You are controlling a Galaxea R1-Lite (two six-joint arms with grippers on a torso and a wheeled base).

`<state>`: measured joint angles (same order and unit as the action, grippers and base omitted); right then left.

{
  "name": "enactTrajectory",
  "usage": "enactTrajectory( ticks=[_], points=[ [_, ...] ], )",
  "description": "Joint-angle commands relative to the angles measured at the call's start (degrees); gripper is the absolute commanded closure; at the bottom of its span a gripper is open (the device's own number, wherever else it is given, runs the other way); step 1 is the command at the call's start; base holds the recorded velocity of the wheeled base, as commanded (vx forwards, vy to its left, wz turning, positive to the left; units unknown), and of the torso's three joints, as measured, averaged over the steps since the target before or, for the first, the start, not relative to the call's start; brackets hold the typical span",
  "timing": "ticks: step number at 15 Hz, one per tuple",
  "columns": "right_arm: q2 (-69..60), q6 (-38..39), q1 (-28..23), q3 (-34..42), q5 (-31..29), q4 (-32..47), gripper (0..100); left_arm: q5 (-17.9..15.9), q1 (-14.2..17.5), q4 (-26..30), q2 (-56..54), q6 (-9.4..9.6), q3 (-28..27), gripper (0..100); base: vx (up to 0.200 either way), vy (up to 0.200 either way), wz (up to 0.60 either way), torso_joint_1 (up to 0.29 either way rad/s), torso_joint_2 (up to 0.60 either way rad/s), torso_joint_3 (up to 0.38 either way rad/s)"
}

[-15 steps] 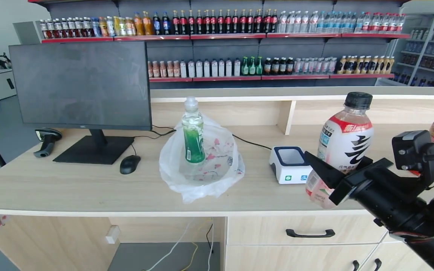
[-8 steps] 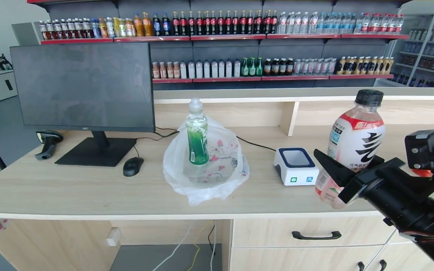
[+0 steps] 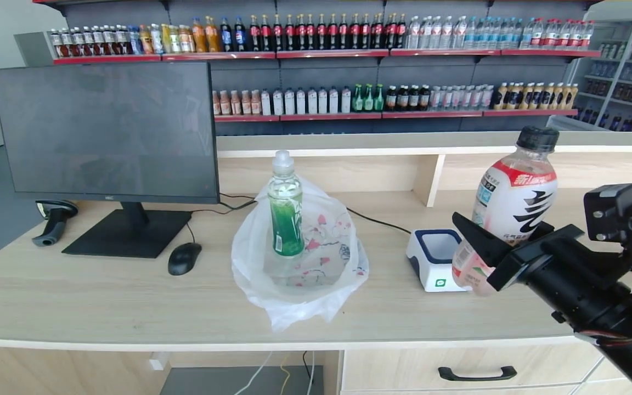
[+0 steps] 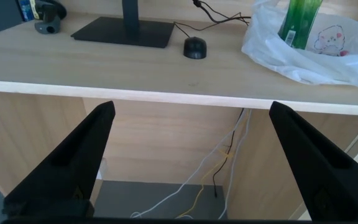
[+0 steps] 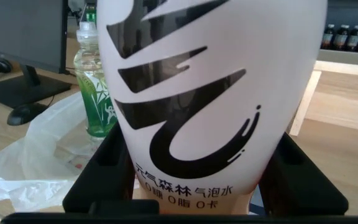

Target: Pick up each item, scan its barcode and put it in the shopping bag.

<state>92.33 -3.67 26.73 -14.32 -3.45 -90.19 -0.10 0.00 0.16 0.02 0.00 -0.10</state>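
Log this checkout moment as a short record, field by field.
Right claw: shut on the white-labelled, black-capped plastic drink bottle, held roughly upright
Scanner: white box barcode scanner on the wooden counter, just beside the held bottle
Bag: white plastic shopping bag, open, with a green-labelled clear bottle standing inside
Left claw: open, low before the counter's front edge

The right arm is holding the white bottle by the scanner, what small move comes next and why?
Probably ease the white bottle, clamped in the right gripper, over the scanner, barcode toward its window: it hangs at the scanner's edge, and only the green bottle stands in the shopping bag.
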Motion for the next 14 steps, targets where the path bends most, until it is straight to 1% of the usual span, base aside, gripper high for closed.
enactTrajectory(
  ticks=[1,4,6,7,8,9,10,11,12,14],
  points=[
    [1.27,-0.02,-0.28,-0.35,0.02,0.19,100,0.01,0.0,0.02,-0.02,0.0,0.01,0,0.0,0.0,0.0,0.0,0.0,0.0],
    [5.58,-0.55,-0.81,-5.98,0.29,0.19,100,-0.08,0.0,0.02,-0.02,0.09,0.01,0,0.0,0.0,0.0,0.0,0.0,0.0],
    [9.53,-3.63,-0.98,-9.32,1.78,0.19,100,-0.08,-0.09,0.02,-0.02,0.09,0.01,0,0.0,0.0,0.0,0.0,0.0,0.0],
    [11.03,-9.51,-3.53,-10.9,5.91,0.19,100,-0.08,0.0,-0.07,-0.02,0.09,0.01,0,0.0,0.0,0.0,0.0,0.0,0.0],
    [11.91,-17.42,-7.57,-11.43,12.5,0.19,100,-0.08,0.0,0.02,-0.02,0.09,0.01,0,0.0,0.0,0.0,0.0,0.0,0.0],
    [13.49,-23.66,-10.12,-11.69,19.27,0.19,100,0.01,0.0,0.02,-0.02,0.09,0.01,0,0.0,0.0,0.0,0.0,0.0,0.0],
    [15.07,-28.32,-10.3,-12.39,22.26,0.19,100,-0.08,0.0,0.02,-0.02,0.09,0.01,0,0.0,0.0,0.0,0.0,0.0,0.0],
    [16.56,-31.4,-10.3,-13.36,22.26,0.19,100,0.01,0.0,0.02,-0.02,0.0,0.01,0,0.0,0.0,0.0,0.0,0.0,0.0],
    [17.0,-32.81,-10.3,-13.71,22.26,0.19,100,-0.08,0.0,0.02,-0.02,0.0,0.01,0,0.0,0.0,0.0,0.0,0.0,0.0],
    [17.8,-42.12,-10.74,-14.94,22.52,0.19,100,-0.08,0.0,0.02,-0.02,0.0,0.01,0,0.0,0.0,0.0,0.0,0.0,0.0]
  ],
)
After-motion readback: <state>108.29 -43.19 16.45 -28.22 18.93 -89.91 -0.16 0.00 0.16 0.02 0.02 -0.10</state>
